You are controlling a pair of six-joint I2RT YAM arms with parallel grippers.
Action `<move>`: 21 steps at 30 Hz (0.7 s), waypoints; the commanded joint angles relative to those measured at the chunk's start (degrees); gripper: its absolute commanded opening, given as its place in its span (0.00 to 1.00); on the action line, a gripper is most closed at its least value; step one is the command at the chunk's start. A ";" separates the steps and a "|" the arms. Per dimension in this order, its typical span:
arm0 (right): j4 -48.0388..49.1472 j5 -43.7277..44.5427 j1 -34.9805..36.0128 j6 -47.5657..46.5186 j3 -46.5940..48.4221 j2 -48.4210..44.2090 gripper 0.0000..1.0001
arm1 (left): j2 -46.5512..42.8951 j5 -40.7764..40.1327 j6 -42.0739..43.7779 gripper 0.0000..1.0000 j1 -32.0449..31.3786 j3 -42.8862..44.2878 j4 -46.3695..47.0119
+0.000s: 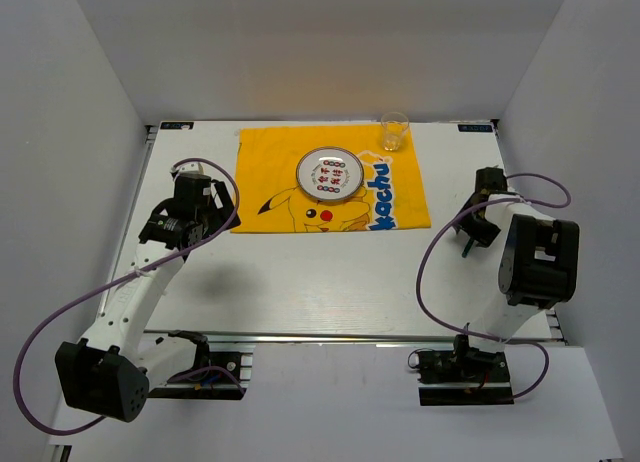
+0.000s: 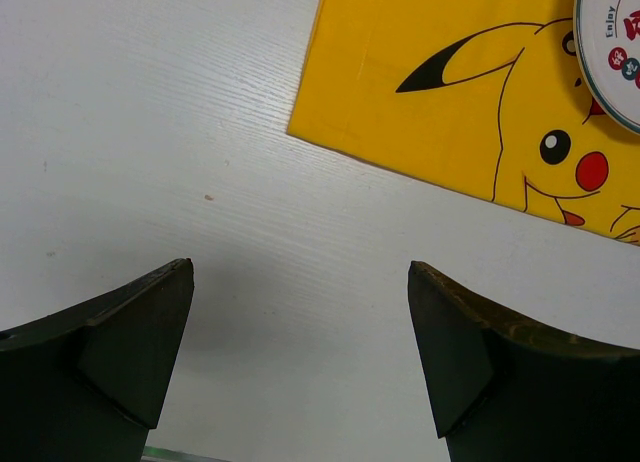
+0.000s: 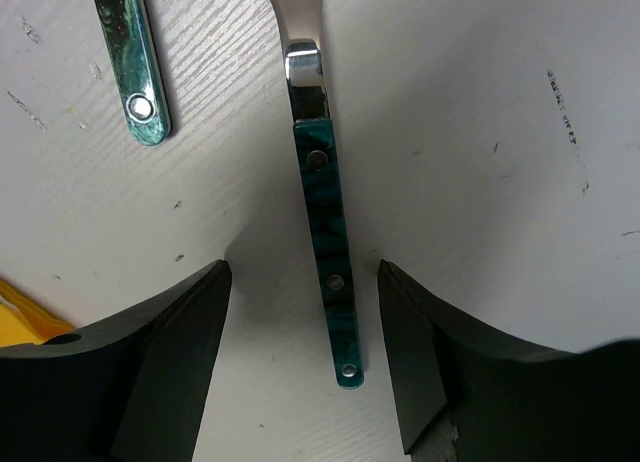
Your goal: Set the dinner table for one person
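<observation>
**A:** From the top camera, what sits on the dinner table (image 1: 330,282)?

**B:** A yellow cloth (image 1: 270,172) spread at the far side, with a plate (image 1: 328,175) on it. A glass (image 1: 394,132) stands at the cloth's far right corner. The left gripper (image 1: 195,200) hangs just off the cloth's left edge, and the right gripper (image 1: 478,222) is beyond its right edge. Cables loop beside both arms.

**A:** And the left wrist view?

**B:** The left gripper (image 2: 300,342) is spread wide with nothing between its fingers (image 2: 130,352). Bare table (image 2: 150,132) lies under it. The cloth (image 2: 440,112) is ahead to the right and apart from it, with the plate's rim (image 2: 610,52) at the corner.

**A:** The right wrist?

**B:** The right gripper (image 3: 305,352) is parted and low over the tabletop (image 3: 500,132). A green-handled utensil (image 3: 325,232) lies flat between its fingers (image 3: 170,362), with white showing on either side of the handle. A second green handle (image 3: 130,62) lies ahead to the left. A corner of the cloth (image 3: 20,307) shows by the left finger.
</observation>
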 commanded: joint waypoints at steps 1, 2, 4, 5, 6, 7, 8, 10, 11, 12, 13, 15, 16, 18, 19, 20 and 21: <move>-0.35 1.26 -0.27 0.05 1.63 -0.03 0.66 | -0.61 0.64 0.37 0.98 0.18 0.11 0.73; -0.35 1.35 -0.36 -0.12 1.72 -0.57 0.66 | -0.52 0.64 0.46 0.98 0.18 0.11 0.65; -0.70 2.31 -0.36 -0.39 2.07 -1.36 0.66 | -0.43 0.55 0.46 0.98 0.18 0.11 0.73; -1.05 2.75 -0.53 -0.56 2.42 -1.36 0.67 | -0.52 0.64 0.46 0.98 0.18 0.11 0.82; -1.58 2.93 -0.71 -0.82 3.29 -0.93 0.67 | -0.52 0.64 0.46 0.98 0.18 0.11 0.82; -2.28 3.28 -0.79 -1.09 3.82 -0.40 0.67 | -0.52 0.64 0.46 0.98 0.18 0.11 0.82; -2.81 3.46 -1.06 -1.26 4.35 1.00 0.67 | -0.43 0.55 0.46 0.98 0.18 0.02 0.91; -2.73 3.11 -1.50 -1.70 4.80 2.50 0.67 | -0.43 0.55 0.46 0.98 0.18 0.02 0.82; -2.46 2.58 -1.59 -1.79 4.62 2.85 0.66 | -0.34 0.55 0.37 0.98 0.18 0.02 0.82; -2.03 2.23 -1.59 -1.79 4.62 3.38 0.65 | -0.17 0.64 0.46 0.98 0.18 0.02 0.82; -1.76 1.88 -1.93 -1.88 4.53 4.17 0.62 | -0.25 0.55 0.46 0.98 0.18 0.02 0.82; -1.58 0.47 -1.94 -2.06 4.53 5.05 0.51 | -0.17 0.46 0.46 0.98 0.18 0.02 0.82; -0.97 -0.05 -1.94 -2.14 4.27 5.75 0.48 | -0.17 0.38 0.46 0.98 0.18 0.02 0.73; -0.70 -1.46 -2.03 -2.58 4.18 6.37 0.36 | -0.25 0.37 0.46 0.98 0.18 0.02 0.73; -0.44 -1.90 -1.94 -2.84 3.92 6.63 0.29 | -0.25 0.29 0.37 0.98 0.18 -0.07 0.73; -0.18 -2.51 -1.94 -3.11 3.66 6.46 0.07 | -0.25 0.20 0.46 0.98 0.18 -0.07 0.73; 0.00 -2.43 -1.85 -3.11 3.39 6.11 0.00 | -0.25 0.20 0.37 0.98 0.18 -0.07 0.73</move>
